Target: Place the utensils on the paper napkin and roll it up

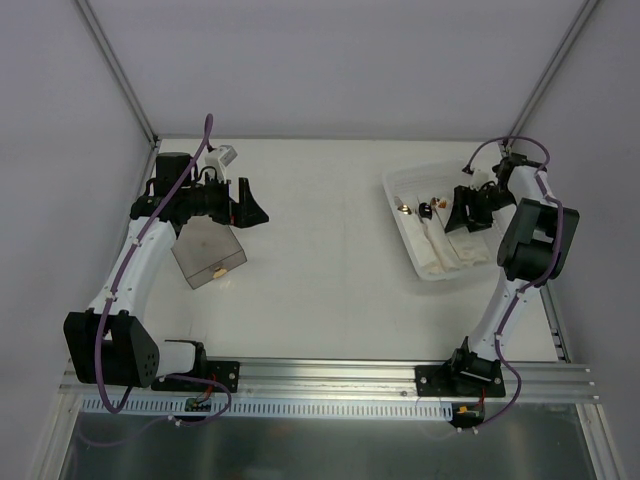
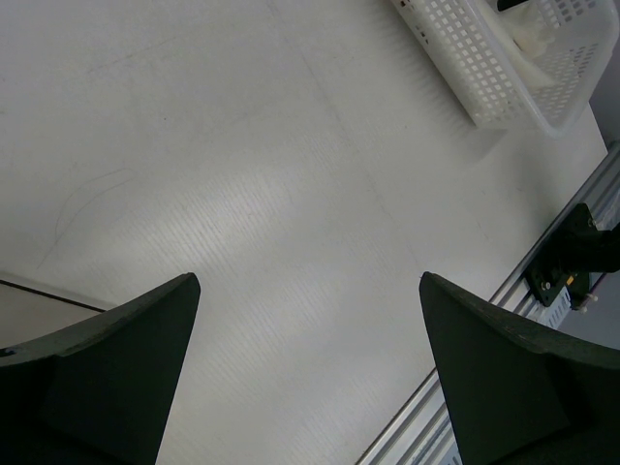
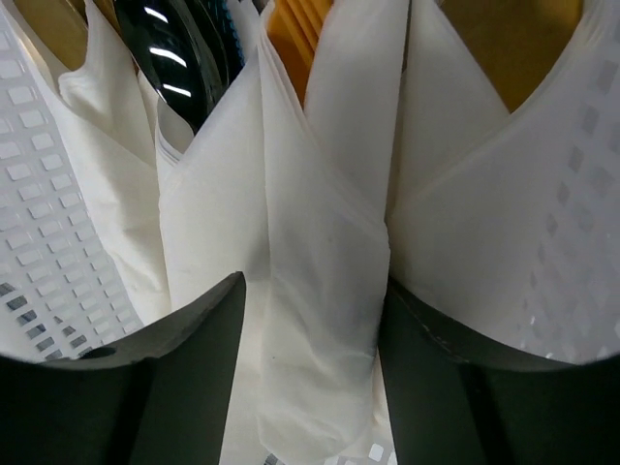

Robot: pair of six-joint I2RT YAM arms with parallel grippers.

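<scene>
My right gripper [image 1: 462,210] is down inside the white tray [image 1: 395,182]. In the right wrist view its jaws [image 3: 312,281] stand apart on either side of a rolled white napkin bundle [image 3: 320,194]; the right finger touches it and the left finger shows a gap. Orange utensil ends [image 3: 295,34] stick out of the rolls at the top. Three rolls [image 1: 450,248] show in the top view. No flat napkin sheet is in view. My left gripper [image 1: 255,205] is open and empty over the bare table [image 2: 308,281].
A smoky clear box [image 1: 208,255] lies by the left arm. A small white camera [image 1: 225,155] sits on my left arm. Small shiny dark-and-metal bits [image 1: 425,208] lie in the tray, and a shiny black spoon sticks out of one of the rolls. The perforated tray [image 2: 494,68] also shows in the left wrist view.
</scene>
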